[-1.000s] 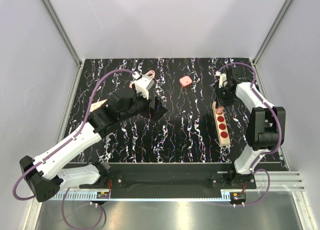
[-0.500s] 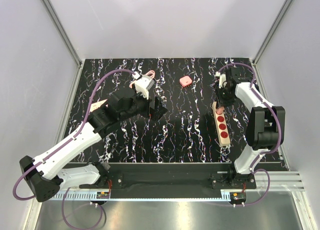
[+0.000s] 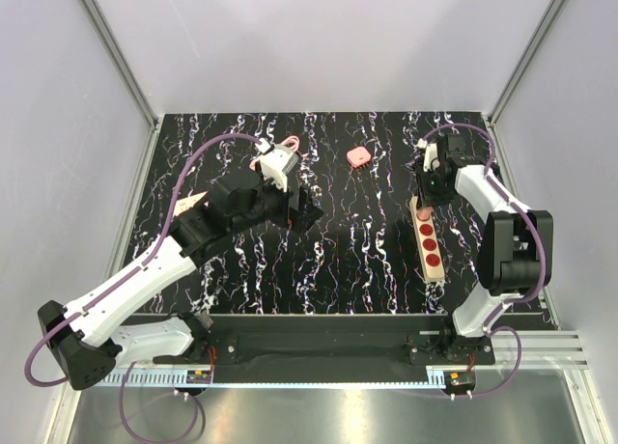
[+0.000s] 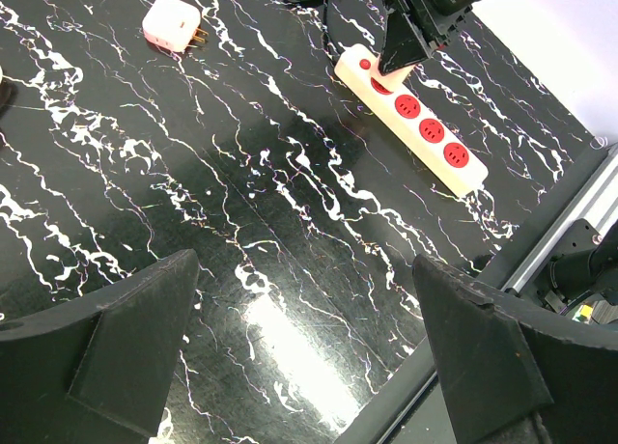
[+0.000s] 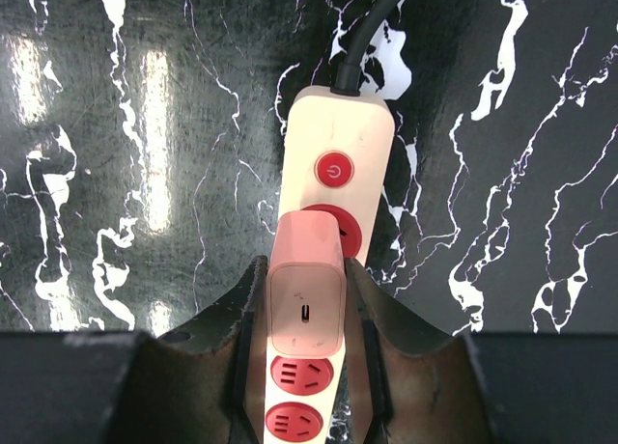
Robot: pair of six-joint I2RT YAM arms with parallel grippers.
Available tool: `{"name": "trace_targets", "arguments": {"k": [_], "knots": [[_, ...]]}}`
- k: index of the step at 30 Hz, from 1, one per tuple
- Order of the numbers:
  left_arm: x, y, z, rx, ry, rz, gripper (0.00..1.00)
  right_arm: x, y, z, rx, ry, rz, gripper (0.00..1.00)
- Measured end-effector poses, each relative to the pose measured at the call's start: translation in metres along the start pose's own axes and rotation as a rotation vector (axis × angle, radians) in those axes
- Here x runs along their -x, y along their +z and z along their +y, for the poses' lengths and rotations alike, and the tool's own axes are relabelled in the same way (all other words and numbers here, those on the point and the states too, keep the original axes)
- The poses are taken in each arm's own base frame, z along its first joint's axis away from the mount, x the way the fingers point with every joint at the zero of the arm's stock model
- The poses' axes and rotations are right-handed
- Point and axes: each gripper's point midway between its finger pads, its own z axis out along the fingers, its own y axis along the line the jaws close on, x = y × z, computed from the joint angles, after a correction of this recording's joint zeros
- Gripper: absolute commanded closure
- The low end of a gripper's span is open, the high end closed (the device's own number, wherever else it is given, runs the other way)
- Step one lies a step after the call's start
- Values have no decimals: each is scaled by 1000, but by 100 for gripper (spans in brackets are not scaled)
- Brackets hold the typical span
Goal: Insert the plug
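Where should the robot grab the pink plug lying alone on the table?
By its body. The small salmon-pink rounded-square plastic plug lies flat on the black marbled table, metal prongs sticking out sideways. An end effector would best come down from above and close on the two sides that run alongside the prongs, leaving them free.

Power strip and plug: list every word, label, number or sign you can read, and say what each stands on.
Power sign (a circle with a stroke), not a word: white, on the red button of the power strip.
The plug held in the right gripper: a small slot only, no print.
Words, brands, numbers: none readable in any view.
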Motion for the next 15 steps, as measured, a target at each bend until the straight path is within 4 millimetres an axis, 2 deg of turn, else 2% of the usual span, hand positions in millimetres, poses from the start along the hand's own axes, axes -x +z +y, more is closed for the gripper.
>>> {"name": "trace_targets", "arguments": {"k": [6,15], "knots": [[0,0,0,0,0,0,1,-5,7,0,-6,16,-17,100],[0,0,-1,-4,0,2,1,-5,7,-1,-28,47,-61,100]]}}
